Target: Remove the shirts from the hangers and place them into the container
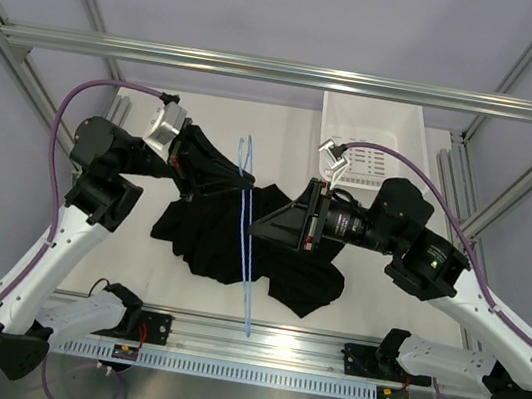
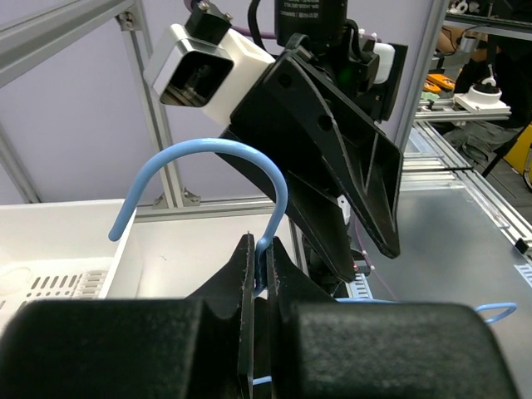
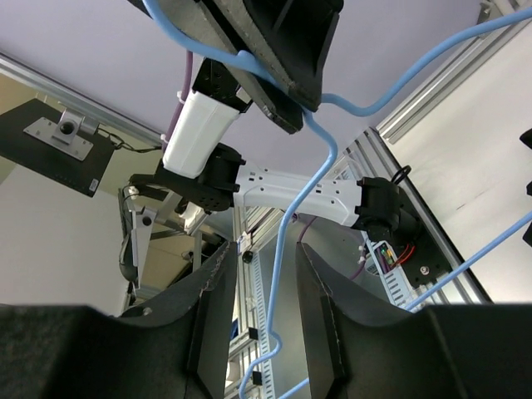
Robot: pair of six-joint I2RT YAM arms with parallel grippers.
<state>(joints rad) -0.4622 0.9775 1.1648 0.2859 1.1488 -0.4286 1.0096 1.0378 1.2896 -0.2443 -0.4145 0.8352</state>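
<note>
The black shirt (image 1: 228, 244) lies crumpled on the middle of the table. The light-blue hanger (image 1: 246, 247) hangs above it, hook (image 1: 246, 151) pointing away from the arms. My left gripper (image 1: 240, 187) is shut on the hanger's neck, just below the hook (image 2: 208, 158); the wire is pinched between its fingertips (image 2: 264, 258). My right gripper (image 1: 255, 228) comes in from the right. Its jaws stand open on either side of the hanger wire (image 3: 291, 241) without touching it. The white container (image 1: 371, 140) stands at the back right, nothing showing inside it.
Aluminium frame posts rise at both sides and a crossbar (image 1: 286, 71) runs overhead at the back. A slotted rail (image 1: 243, 343) runs along the near table edge between the arm bases. The basket's corner (image 2: 50, 249) shows behind the hook in the left wrist view.
</note>
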